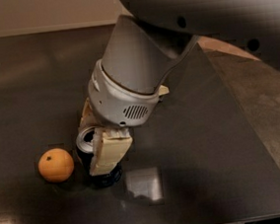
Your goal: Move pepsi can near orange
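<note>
The pepsi can (87,140) is standing upright just to the right of the orange (56,164), its silver top facing up and a narrow dark gap showing between the two, so they are not touching. Its dark body is mostly hiding behind a pale finger (109,154). I cannot tell whether its base is resting on the surface or hanging just above it.

The gripper (95,148) is reaching down on that same side of the orange and is clamping the can: one cream finger is pressing against the can's near side and the other is showing at its far side, closed in to the can's width.

Above it, the grey wrist housing (128,90) is leaning up and away from the orange toward the far right.

The orange itself is sitting on the black table (197,143), stem dot up. A pale square reflection (144,183) is glinting on the tabletop further right of the orange, beyond the can.
</note>
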You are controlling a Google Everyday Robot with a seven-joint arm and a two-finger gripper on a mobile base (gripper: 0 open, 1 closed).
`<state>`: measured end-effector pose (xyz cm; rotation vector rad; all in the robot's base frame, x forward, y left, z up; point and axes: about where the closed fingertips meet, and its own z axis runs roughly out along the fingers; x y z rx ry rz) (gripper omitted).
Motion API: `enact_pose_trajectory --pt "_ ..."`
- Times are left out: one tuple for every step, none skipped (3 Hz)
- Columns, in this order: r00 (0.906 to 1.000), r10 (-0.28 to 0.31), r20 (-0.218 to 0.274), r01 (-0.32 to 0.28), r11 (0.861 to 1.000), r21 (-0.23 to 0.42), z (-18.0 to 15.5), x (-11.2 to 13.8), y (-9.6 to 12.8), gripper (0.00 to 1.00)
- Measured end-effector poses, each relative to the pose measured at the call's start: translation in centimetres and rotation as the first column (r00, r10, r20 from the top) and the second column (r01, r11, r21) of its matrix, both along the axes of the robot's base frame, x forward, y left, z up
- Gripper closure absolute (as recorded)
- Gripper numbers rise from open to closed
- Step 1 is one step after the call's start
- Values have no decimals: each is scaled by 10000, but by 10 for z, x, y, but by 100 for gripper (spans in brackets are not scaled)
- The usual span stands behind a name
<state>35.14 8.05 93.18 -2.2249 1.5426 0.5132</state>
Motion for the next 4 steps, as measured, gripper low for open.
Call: enact_pose_trajectory --pt "9997 143 -188 -143 9999 12 -11 4 12 100" --pt "9992 241 -333 -241 9997 -17 -22 6 19 82" --pt "9986 307 -431 -305 9995 57 -29 7 24 59" --pt "9984 332 -468 -328 9994 101 -34 7 26 35"
